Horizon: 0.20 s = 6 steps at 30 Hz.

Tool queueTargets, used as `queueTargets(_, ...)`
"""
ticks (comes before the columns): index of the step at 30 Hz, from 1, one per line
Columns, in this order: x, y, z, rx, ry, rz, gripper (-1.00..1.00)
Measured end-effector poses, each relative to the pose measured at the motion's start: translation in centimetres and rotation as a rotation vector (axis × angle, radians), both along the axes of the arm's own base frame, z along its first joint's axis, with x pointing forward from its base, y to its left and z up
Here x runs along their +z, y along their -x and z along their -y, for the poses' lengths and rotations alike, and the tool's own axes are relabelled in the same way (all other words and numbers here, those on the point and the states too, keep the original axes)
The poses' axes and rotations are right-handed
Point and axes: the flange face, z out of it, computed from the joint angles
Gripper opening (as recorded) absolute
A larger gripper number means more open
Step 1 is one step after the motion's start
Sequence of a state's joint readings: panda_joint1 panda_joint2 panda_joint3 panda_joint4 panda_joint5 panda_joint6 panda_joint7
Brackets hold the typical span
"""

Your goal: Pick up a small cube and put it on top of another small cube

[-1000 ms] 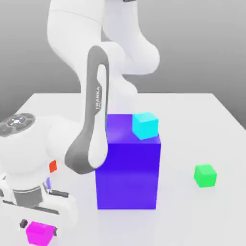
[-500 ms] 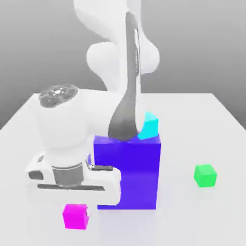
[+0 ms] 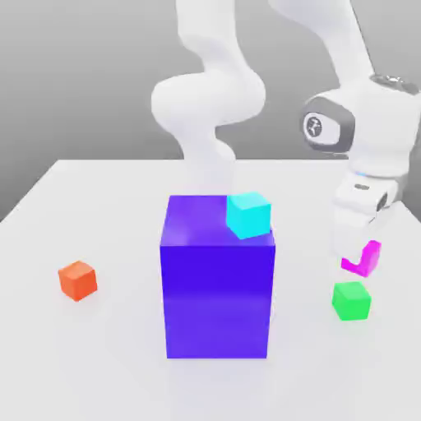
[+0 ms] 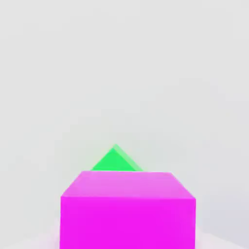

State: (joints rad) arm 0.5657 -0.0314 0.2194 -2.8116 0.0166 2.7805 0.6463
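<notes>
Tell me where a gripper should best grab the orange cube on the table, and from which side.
Probably from straight above, fingers closing on two opposite upright faces. The orange cube sits flat on the table with open space all around, apart from the big blue block, and its top face is free. It looks turned slightly, so the fingers should line up with its faces.

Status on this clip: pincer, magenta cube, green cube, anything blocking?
Pincer shut on magenta cube, held aloft. Green cube on table just below it, not touching. Big blue block off to exterior view's left, path clear.
</notes>
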Motion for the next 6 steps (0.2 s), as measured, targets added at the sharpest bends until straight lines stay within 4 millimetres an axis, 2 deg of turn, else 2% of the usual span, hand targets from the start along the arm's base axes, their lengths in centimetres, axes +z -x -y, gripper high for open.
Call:
queueTargets(3, -2.9, 0.2, 0.0, 0.003, 0.0, 0.0, -1.0)
queueTargets(4, -3.4, 0.3, 0.0, 0.004, 0.0, 0.0, 1.0)
queueTargets(6, -3.4, 0.3, 0.0, 0.004, 0.0, 0.0, 1.0)
